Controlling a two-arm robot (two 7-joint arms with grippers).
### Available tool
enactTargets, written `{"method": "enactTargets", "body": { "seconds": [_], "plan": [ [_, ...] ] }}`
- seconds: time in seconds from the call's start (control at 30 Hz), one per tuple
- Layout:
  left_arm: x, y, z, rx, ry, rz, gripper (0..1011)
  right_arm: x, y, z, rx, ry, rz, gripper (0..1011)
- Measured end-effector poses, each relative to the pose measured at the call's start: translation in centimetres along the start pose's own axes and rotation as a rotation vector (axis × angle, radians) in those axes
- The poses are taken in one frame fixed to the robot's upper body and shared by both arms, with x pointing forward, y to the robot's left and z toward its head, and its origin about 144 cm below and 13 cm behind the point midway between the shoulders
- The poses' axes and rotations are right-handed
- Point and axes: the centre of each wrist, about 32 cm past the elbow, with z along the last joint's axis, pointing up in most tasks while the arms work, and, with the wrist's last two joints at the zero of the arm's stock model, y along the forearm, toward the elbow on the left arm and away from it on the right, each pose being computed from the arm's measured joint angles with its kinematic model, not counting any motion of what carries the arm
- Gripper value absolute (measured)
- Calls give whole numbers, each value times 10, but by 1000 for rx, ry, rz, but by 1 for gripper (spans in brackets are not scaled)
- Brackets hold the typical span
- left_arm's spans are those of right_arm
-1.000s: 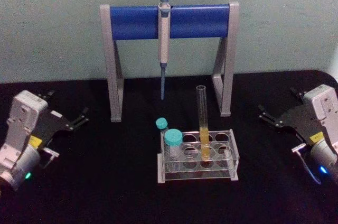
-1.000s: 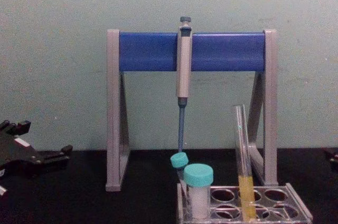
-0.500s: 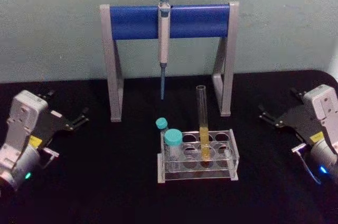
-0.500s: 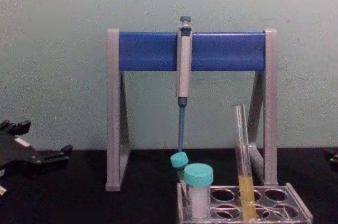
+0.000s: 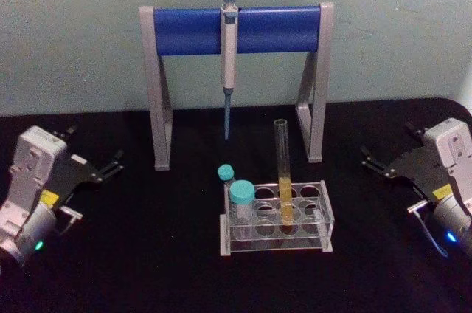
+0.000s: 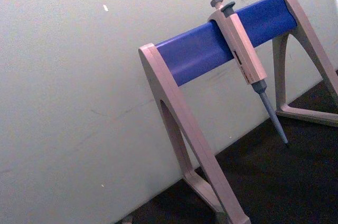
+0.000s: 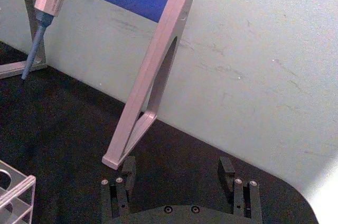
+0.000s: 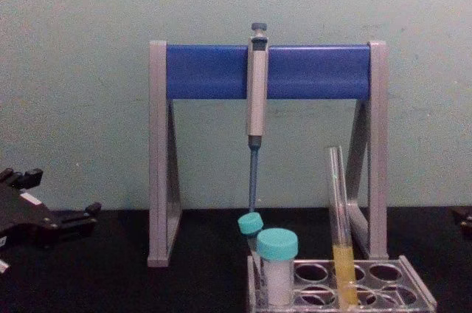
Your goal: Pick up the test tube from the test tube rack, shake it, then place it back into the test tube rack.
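Observation:
The test tube (image 5: 282, 159) stands upright in the test tube rack (image 5: 327, 218) at the table's middle, with yellow-orange liquid in its lower part. From the chest the tube (image 8: 338, 210) rises well above the rack (image 8: 415, 294). My left gripper (image 5: 93, 148) rests at the table's left, open and holding nothing, far from the rack. My right gripper (image 5: 389, 145) rests at the right, open as well; its two fingers (image 7: 128, 173) stand wide apart in the right wrist view.
Two teal-capped vials (image 5: 241, 196) sit in the rack's left end. Behind the rack stands a grey-and-blue pipette stand (image 5: 192, 31) with a pipette (image 5: 228, 47) hanging from its bar. The wall is close behind. Black tabletop lies free on both sides of the rack.

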Motion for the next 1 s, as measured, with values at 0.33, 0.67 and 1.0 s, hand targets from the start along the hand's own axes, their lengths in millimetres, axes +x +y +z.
{"method": "enactTargets", "body": {
  "seconds": [0.33, 0.67, 1.0],
  "plan": [
    [0, 0, 0, 0, 0, 0, 1010, 0, 0, 0, 0, 0, 0, 1000],
    [0, 0, 0, 0, 0, 0, 1010, 0, 0, 0, 0, 0, 0, 1000],
    [0, 0, 0, 0, 0, 0, 1010, 1, 0, 1, 2, 6, 4, 1000]
  ]
}}
